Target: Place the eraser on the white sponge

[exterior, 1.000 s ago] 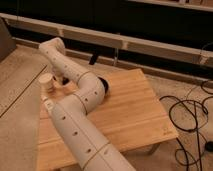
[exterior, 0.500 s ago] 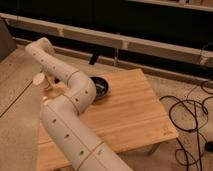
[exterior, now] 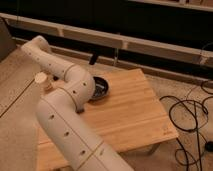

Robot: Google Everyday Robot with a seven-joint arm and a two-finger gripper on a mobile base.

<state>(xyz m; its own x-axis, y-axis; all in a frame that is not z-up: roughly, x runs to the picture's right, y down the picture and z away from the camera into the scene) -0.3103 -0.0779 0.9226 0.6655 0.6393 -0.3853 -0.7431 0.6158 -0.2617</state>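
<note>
Presently the white perforated arm (exterior: 75, 100) sweeps from six o'clock up to ten o'clock across the wooden surface (exterior: 130, 115). The gripper cannot be made out: the arm's far end turns down from about ten o'clock (exterior: 36, 47) to nine o'clock, but no gripper shape is clear there, so its state cannot be told. Neither the eraser nor the white sponge can be identified; the arm may cover them. Visible is a dark round dish (exterior: 99, 89) at the surface's twelve o'clock edge, partly hidden behind the arm's elbow. By judgement, an eraser is light, slightly yielding and grippy, best pinched across its narrow sides; the sponge underneath would be soft, so release should be gentle. Black cables (exterior: 192, 120) lie on the floor at three o'clock.
</note>
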